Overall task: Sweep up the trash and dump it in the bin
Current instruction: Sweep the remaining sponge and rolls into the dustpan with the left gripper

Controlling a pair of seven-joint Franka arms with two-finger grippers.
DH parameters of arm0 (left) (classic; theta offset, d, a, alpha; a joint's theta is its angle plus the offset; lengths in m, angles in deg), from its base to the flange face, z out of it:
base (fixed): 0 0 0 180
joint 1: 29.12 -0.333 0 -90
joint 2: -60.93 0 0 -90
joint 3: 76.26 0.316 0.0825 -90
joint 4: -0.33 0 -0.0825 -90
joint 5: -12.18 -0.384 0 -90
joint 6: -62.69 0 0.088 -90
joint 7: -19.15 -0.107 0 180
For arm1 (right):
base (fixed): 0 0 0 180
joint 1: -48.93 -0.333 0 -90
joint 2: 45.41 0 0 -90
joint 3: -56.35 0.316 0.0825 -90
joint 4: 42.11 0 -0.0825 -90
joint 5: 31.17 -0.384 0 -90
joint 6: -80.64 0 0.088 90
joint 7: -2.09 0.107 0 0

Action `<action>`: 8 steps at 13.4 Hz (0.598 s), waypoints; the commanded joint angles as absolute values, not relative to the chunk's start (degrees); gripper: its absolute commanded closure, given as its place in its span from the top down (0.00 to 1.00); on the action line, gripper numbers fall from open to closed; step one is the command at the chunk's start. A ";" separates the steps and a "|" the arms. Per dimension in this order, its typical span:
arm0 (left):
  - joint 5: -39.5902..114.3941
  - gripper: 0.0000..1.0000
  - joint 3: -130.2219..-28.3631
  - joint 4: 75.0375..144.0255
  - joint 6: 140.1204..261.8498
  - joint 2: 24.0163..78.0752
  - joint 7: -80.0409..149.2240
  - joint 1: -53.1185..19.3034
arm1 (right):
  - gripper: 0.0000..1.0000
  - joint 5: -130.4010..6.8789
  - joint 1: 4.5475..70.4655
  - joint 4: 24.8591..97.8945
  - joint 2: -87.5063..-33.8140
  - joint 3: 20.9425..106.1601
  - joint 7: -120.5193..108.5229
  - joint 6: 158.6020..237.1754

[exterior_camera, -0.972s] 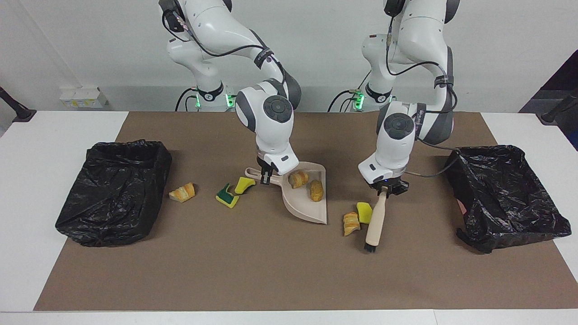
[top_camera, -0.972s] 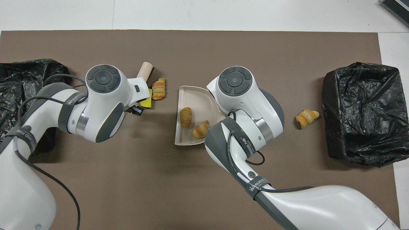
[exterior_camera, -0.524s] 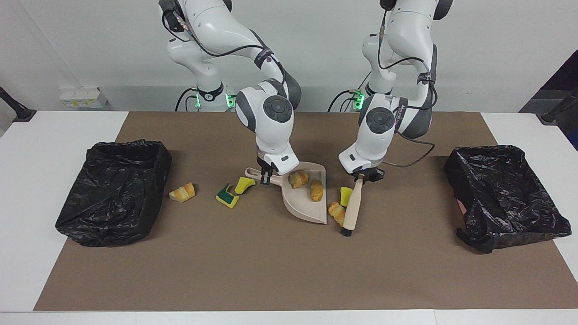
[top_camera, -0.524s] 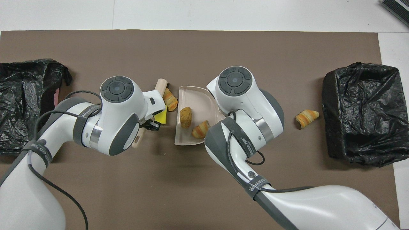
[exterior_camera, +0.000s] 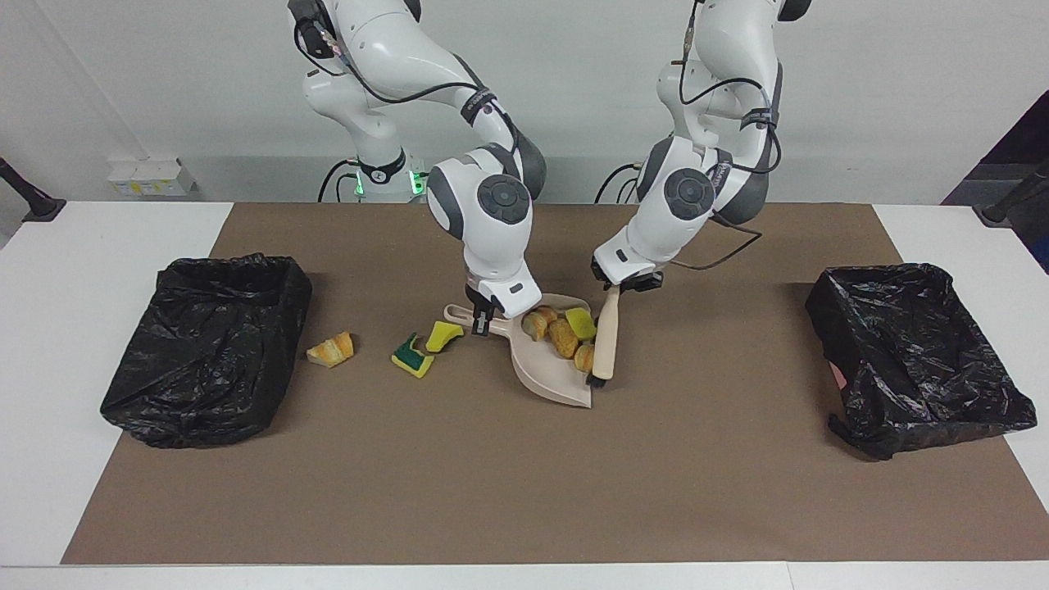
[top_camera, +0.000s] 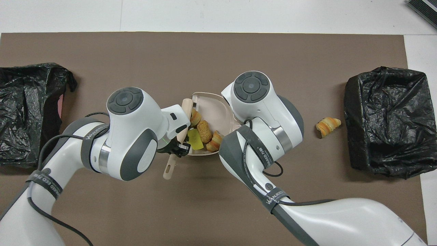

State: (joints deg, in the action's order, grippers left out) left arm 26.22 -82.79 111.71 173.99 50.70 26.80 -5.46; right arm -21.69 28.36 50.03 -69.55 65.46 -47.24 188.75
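Note:
My right gripper (exterior_camera: pixel 483 315) is shut on the handle of the beige dustpan (exterior_camera: pixel 549 385), which rests on the brown mat. My left gripper (exterior_camera: pixel 628 285) is shut on the brush (exterior_camera: pixel 606 340), whose bristles sit at the pan's open edge. Trash lies in the pan: three bread chunks (exterior_camera: pixel 563 338) and a yellow sponge piece (exterior_camera: pixel 581 323), also seen from overhead (top_camera: pixel 206 126). On the mat, toward the right arm's end, lie a yellow sponge (exterior_camera: pixel 443 334), a green-backed sponge (exterior_camera: pixel 412 358) and a bread chunk (exterior_camera: pixel 331 349) (top_camera: pixel 327 124).
A black bag-lined bin (exterior_camera: pixel 209 344) (top_camera: pixel 385 119) stands at the right arm's end of the mat, close to the loose bread chunk. A second one (exterior_camera: pixel 914 352) (top_camera: pixel 24 109) stands at the left arm's end.
My left gripper swept the brush toward the dustpan, pushing a bread chunk and a yellow sponge into it. The right gripper and the pan stayed put.

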 commanded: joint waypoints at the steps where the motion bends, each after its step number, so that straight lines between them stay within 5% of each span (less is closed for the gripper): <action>1: 29.66 0.00 -82.24 113.71 173.61 54.50 28.81 -4.59 | 0.00 -21.50 28.89 50.70 -69.05 66.02 -46.43 189.89; 6: 30.46 0.00 -81.72 114.32 171.41 58.29 31.53 -11.10 | 0.00 -22.90 29.86 52.02 -69.22 66.02 -46.08 194.18; 8: 30.28 0.00 -81.71 119.74 173.16 61.18 31.72 -12.68 | 0.00 -26.50 30.03 52.46 -69.40 66.02 -46.08 197.17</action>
State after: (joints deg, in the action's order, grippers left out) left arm 29.31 -81.50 113.40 171.36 57.20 30.79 -11.73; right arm -23.66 29.15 51.33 -69.74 65.44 -46.92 194.15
